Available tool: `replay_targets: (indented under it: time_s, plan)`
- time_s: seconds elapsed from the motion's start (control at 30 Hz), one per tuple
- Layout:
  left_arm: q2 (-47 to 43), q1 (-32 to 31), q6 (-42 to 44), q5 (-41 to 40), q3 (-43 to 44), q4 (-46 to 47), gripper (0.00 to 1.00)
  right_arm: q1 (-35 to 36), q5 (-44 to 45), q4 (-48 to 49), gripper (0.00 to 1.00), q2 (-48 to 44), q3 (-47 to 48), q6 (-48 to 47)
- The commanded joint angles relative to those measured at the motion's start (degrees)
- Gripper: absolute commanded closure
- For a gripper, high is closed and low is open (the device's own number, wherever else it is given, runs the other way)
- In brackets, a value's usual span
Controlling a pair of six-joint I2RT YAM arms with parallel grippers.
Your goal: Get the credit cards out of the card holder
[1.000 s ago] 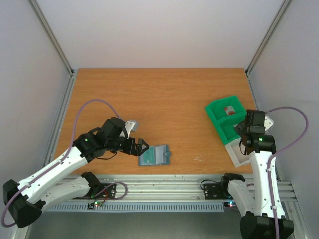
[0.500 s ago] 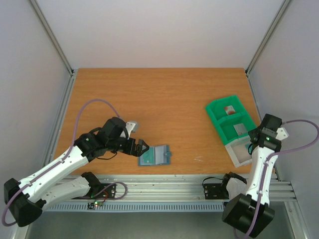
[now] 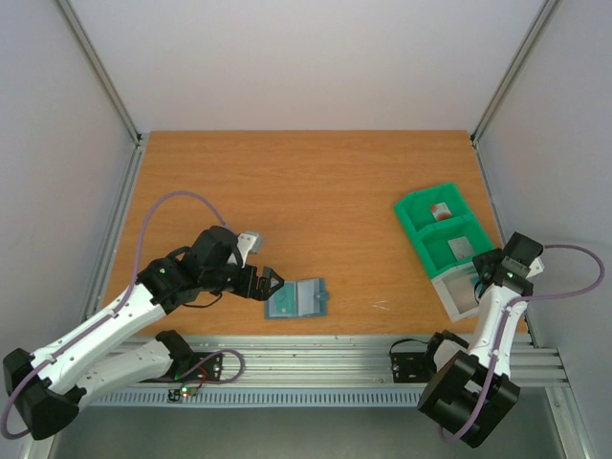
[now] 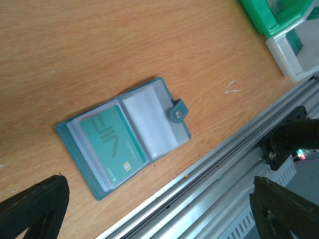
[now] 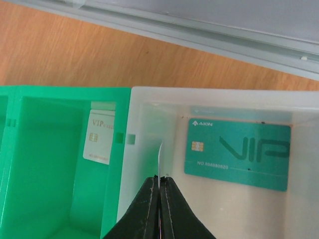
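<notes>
The left gripper (image 3: 273,284), fingers spread, sits beside the open blue-grey folding card holder (image 4: 124,142) on the wooden table (image 3: 287,191), a teal "VIP" card (image 4: 113,145) in its pocket. The green plastic bin (image 5: 60,92) holds a white "VIP" card (image 5: 99,135). The white tray (image 5: 209,94) holds a teal "AION VIP" card (image 5: 238,153), and above it the right gripper (image 5: 159,186) clamps a thin pale card (image 5: 159,159).

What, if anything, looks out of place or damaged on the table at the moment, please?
Only minor things stand out. A small pale scuff marks the wood of the table beside the card holder, which lies open and nearly parallel to the table's near edge. Nothing looks spilled or broken.
</notes>
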Motion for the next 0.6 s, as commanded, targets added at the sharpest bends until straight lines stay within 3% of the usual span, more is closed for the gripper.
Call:
replay_targets:
  time_s: [0.0, 0.2, 0.57]
  plan:
    - [-1.76, -0.07, 0.08, -0.79, 0.03, 0.39, 0.01, -0.88, -2.60, 7.10, 0.97, 0.57, -1.85, -1.13]
    - [-1.85, 0.00, 0.41, -0.24, 0.19, 0.56, 0.01, -0.89, -2.32, 13.30, 0.96, 2.51, -5.91, -1.77]
    - [-2.51, 0.00, 0.35, 0.12, 0.20, 0.46, 0.01, -0.89, -0.04, 14.04, 0.92, 6.83, -5.31, -3.11]
